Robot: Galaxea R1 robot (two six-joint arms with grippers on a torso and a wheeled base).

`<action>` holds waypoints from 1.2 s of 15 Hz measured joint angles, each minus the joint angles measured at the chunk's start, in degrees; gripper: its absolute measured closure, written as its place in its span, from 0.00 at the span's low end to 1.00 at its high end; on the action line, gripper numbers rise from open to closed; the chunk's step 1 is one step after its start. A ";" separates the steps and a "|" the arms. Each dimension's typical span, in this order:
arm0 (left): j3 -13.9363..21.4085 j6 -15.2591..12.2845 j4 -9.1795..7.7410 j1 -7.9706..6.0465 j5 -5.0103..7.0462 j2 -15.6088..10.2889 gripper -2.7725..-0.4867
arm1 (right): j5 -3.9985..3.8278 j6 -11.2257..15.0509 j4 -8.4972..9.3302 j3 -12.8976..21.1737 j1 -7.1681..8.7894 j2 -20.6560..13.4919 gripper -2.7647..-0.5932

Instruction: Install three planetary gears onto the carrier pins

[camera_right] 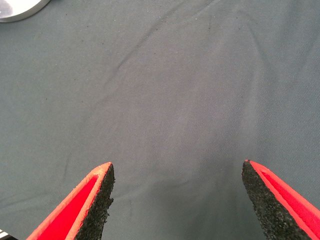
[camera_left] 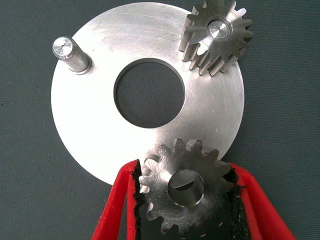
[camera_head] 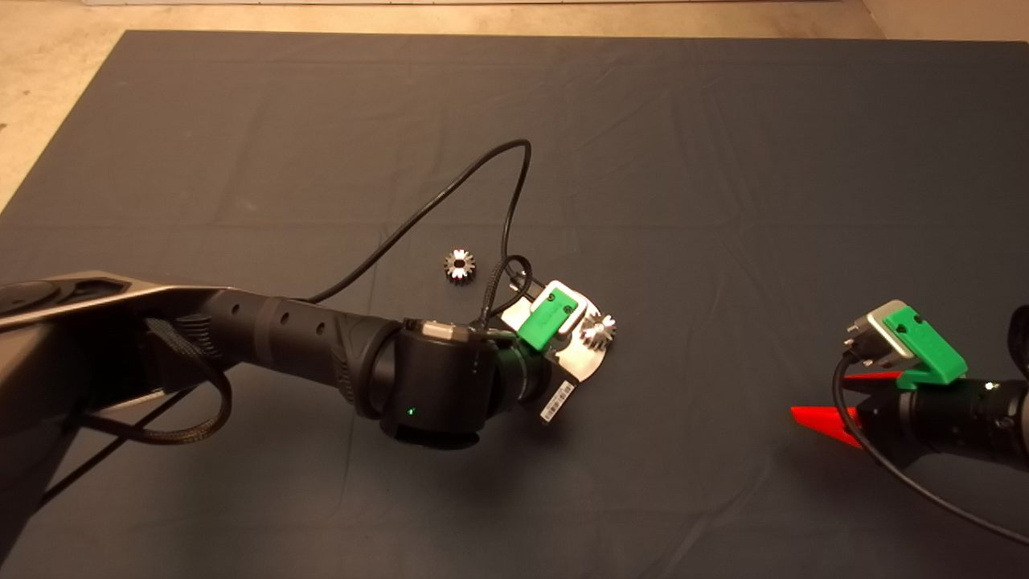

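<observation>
The carrier plate [camera_left: 95,125] is a shiny round disc with a large centre hole, lying on the mat; in the head view [camera_head: 585,363] my left wrist covers most of it. One carrier pin [camera_left: 70,54] stands bare. One planetary gear [camera_left: 217,35] sits on a second pin and also shows in the head view [camera_head: 600,330]. My left gripper [camera_left: 183,167] is shut on another gear [camera_left: 170,200] at the plate's rim, with a pin top [camera_left: 186,187] showing in its bore. A third gear [camera_head: 459,264] lies loose on the mat beyond the left arm. My right gripper [camera_head: 820,396] is open and empty.
The dark mat [camera_head: 723,161] covers the table. A black cable [camera_head: 450,189] loops up from the left wrist over the mat, near the loose gear. The right gripper waits at the mat's lower right; its wrist view shows the plate's edge [camera_right: 15,10] in a corner.
</observation>
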 joint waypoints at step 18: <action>-0.95 0.85 -1.05 -0.99 0.33 -0.63 0.87 | 0.00 0.00 0.01 0.00 0.00 0.02 0.40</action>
